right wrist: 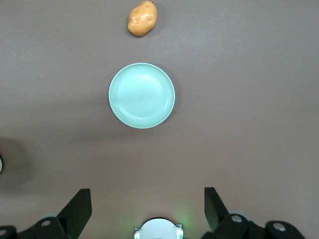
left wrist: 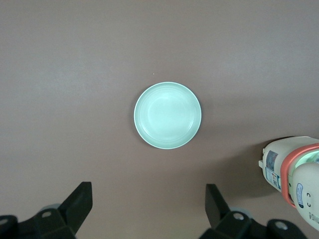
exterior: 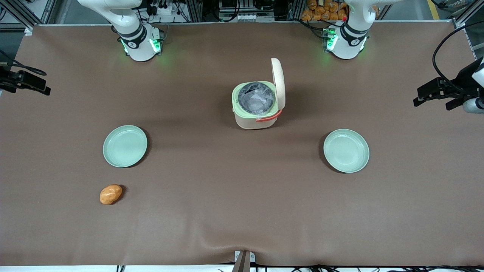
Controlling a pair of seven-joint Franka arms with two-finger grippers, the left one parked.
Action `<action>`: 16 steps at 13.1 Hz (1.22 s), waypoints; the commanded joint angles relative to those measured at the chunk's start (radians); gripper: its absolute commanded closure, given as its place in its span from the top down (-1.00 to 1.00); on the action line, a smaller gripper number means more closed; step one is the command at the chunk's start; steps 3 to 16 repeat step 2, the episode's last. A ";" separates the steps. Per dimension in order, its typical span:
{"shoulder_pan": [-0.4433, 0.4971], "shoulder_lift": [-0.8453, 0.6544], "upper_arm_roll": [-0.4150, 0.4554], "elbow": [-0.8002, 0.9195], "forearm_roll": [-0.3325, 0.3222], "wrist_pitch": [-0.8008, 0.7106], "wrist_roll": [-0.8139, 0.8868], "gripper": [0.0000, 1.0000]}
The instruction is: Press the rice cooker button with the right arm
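Right wrist view: we see our gripper [right wrist: 147, 211] spread wide, high over a green plate [right wrist: 142, 95], well apart from the rice cooker [exterior: 257, 107].

- You have the rice cooker [exterior: 254, 109] standing upright on the table [exterior: 242, 211], mid-table, between the two arm ends.
- Its cream lid [exterior: 278, 84] is swung up, leaving the dark inner pot [exterior: 255, 98] and pale green rim exposed; the red-orange handle [exterior: 269, 117] sits high on the body.
- Your right arm's end effector [right wrist: 147, 209] hovers well apart from it, fingers spread wide.
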 commanded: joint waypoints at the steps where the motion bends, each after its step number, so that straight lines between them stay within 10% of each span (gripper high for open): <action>1: 0.002 -0.021 0.003 -0.014 -0.022 -0.008 -0.008 1.00; 16: 0.002 -0.021 0.003 -0.012 -0.024 -0.008 -0.008 1.00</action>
